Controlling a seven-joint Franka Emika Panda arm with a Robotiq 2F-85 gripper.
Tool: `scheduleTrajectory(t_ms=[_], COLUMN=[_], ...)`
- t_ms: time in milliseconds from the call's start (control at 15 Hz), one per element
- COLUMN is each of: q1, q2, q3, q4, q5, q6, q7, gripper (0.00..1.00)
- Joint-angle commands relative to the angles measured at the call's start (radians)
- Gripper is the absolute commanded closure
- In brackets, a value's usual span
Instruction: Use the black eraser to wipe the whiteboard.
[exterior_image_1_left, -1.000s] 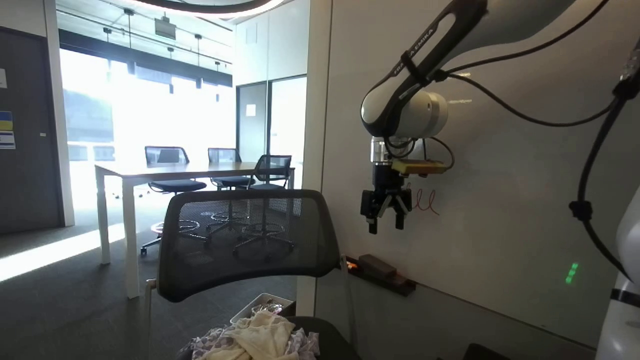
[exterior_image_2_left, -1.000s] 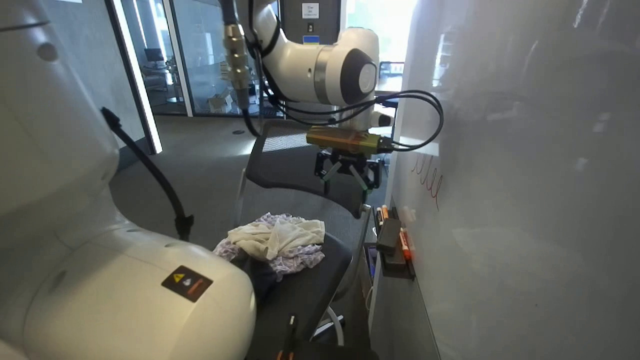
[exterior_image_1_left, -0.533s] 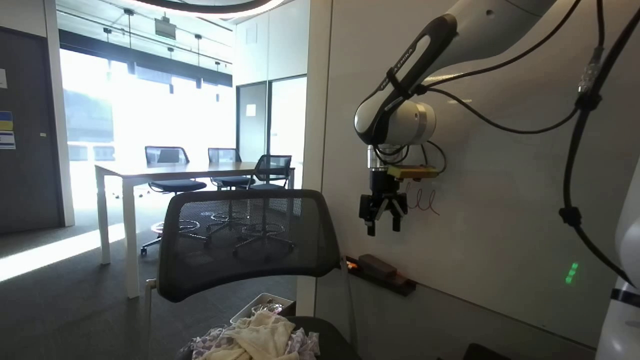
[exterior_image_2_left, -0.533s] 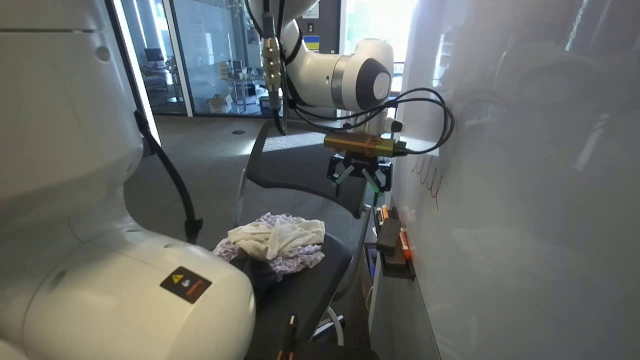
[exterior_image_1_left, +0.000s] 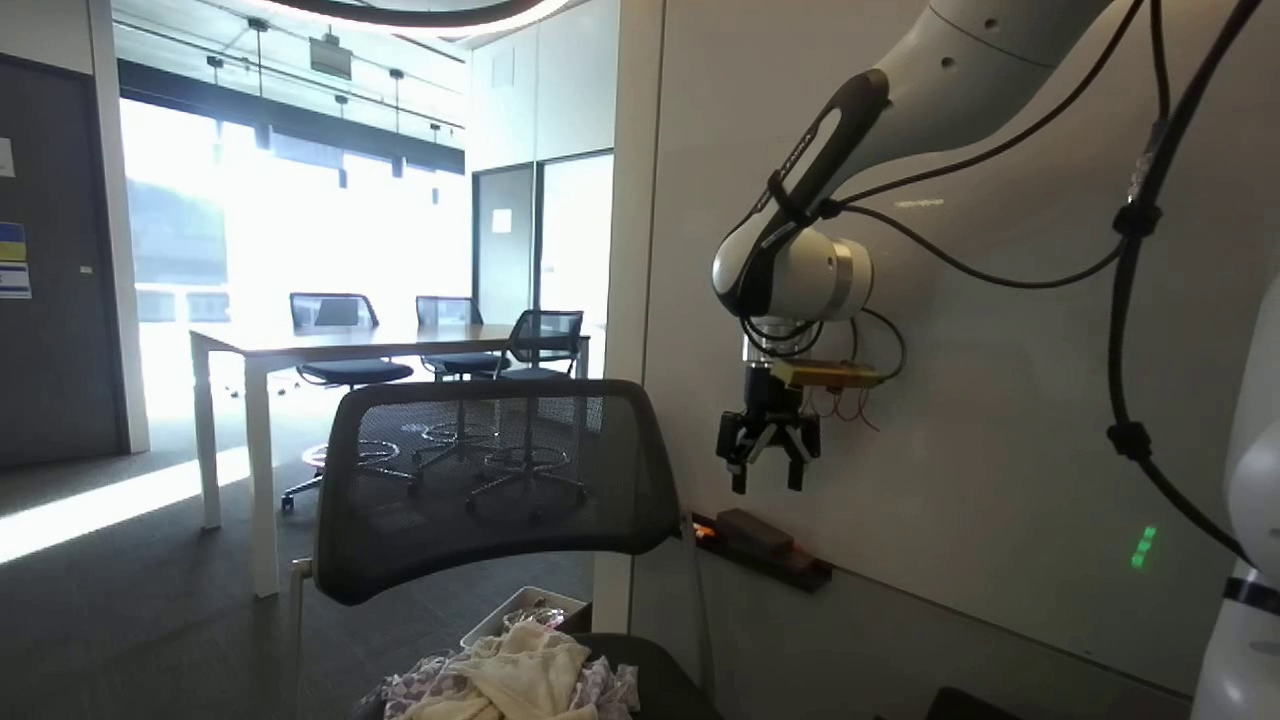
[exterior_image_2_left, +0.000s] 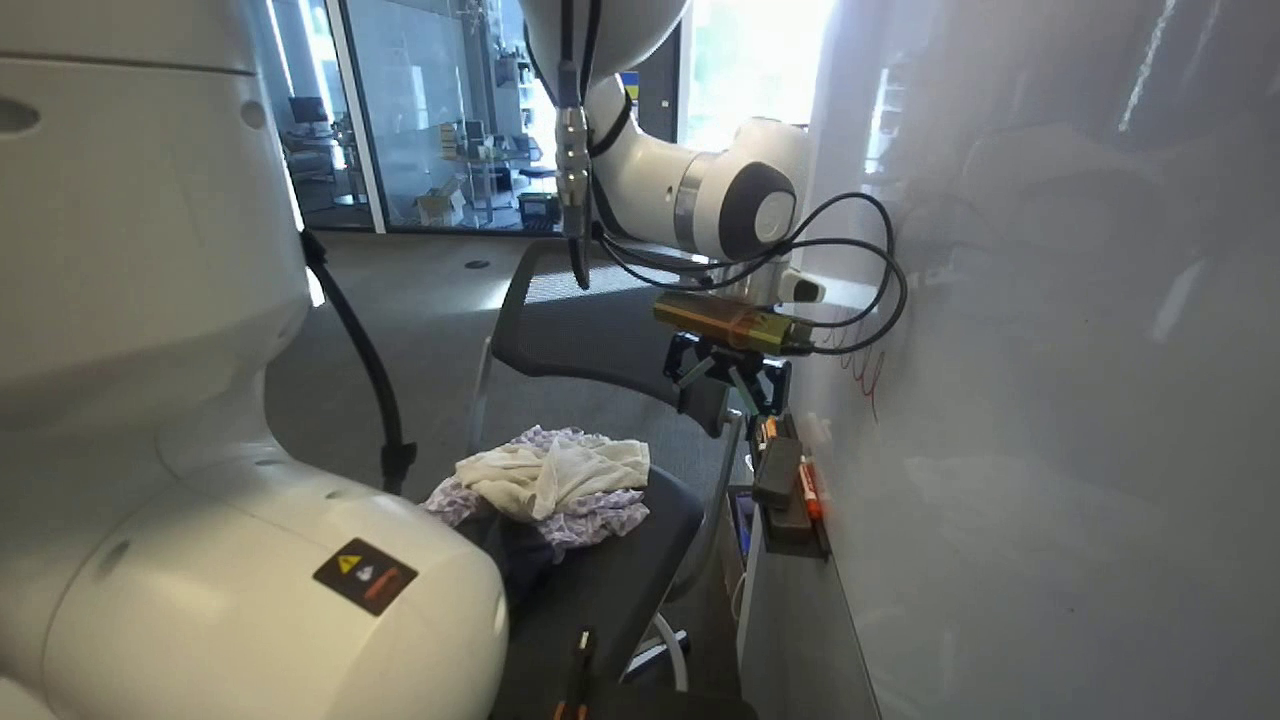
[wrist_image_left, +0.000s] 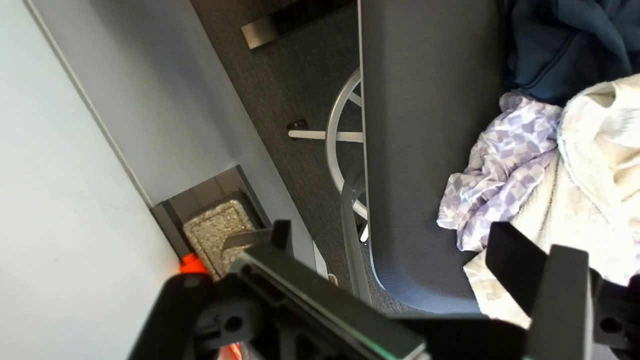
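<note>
While the pincer hovers, the eraser lies lengthwise along the whiteboard.

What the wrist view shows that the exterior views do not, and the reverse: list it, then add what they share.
Only the wrist view: the speckled tan face of an eraser block on the ledge.

Only the exterior views, both of them: the red scribble, the chair's mesh back, the robot's arm and the yellow housing on its wrist.

Shared by all: the open gripper, the whiteboard, the ledge, and the cloths on the chair seat.
</note>
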Motion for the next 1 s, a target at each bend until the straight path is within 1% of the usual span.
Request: scheduleTrajectory(t_ms=[0,67,267,333,467,667,933], q1=[-0.021,-0.022,-0.029,-0.035,-0.047,-0.068,-0.086], q2=[0.011,0.019,0.082,0.109,0.153,0.199,0.228], q3=[0.000,0.001,-0.004,-0.005,-0.002,0.004,0.021], q4=[-0.026,-0.033,-0.026,-0.017,-0.006,0.008,0.021], q5=[0.099,0.097,0.070,0.077,0.085,0.099,0.137], q6=[0.055,0.087,0.249,0.310,0.394,0.441,0.439], q7=[-0.012,-0.009,0.001,-0.001,0.004,0.020,0.026], gripper=[0.00,0.00,0.00,0.00,0.00,0.00,0.00])
